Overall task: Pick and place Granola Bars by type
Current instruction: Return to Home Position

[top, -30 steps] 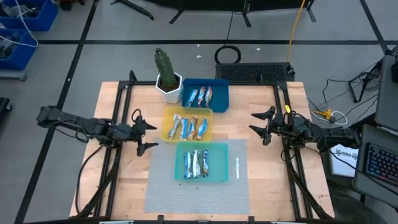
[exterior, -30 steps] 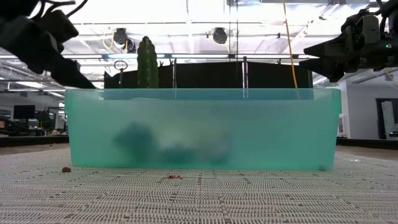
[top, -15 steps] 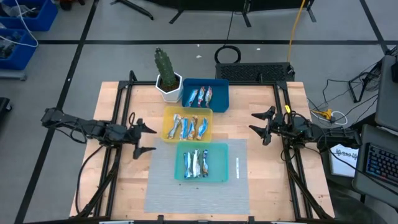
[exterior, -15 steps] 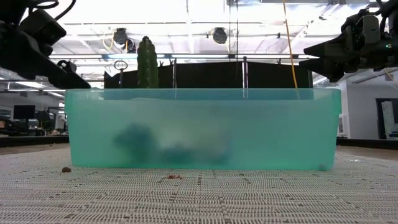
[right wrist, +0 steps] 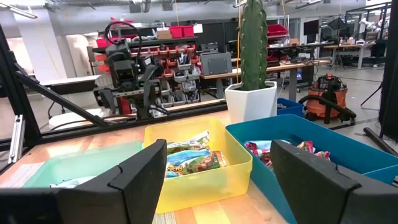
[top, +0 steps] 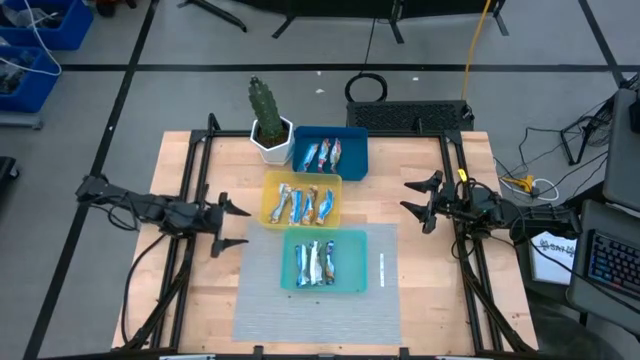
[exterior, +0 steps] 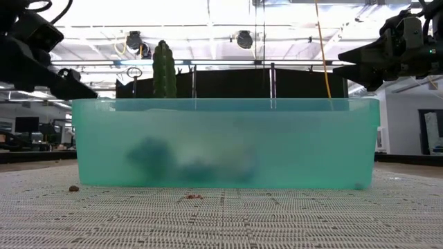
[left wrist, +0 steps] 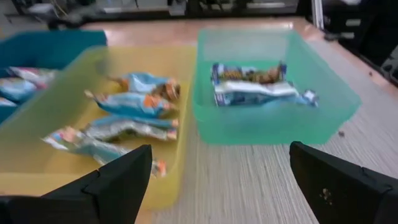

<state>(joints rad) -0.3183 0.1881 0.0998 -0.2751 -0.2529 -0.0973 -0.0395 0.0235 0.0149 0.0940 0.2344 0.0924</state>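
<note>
Granola bars lie in three trays down the table's middle: a few in the blue tray (top: 331, 152) at the far side, several in the yellow tray (top: 302, 200), a few in the teal tray (top: 324, 260) on the grey mat. The left wrist view shows the bars in the yellow tray (left wrist: 127, 106) and the teal tray (left wrist: 258, 84). My left gripper (top: 228, 225) is open, left of the yellow tray, holding nothing. My right gripper (top: 420, 200) is open, right of the yellow tray, also empty.
A potted cactus (top: 268, 120) stands at the far edge beside the blue tray. A small white strip (top: 381, 266) lies on the grey mat (top: 260, 300) right of the teal tray. Bare wood lies on both sides of the trays.
My left arm has drawn back toward the table's left edge, its gripper staying open and sinking a little in the low view. The right arm and the trays have kept still.
</note>
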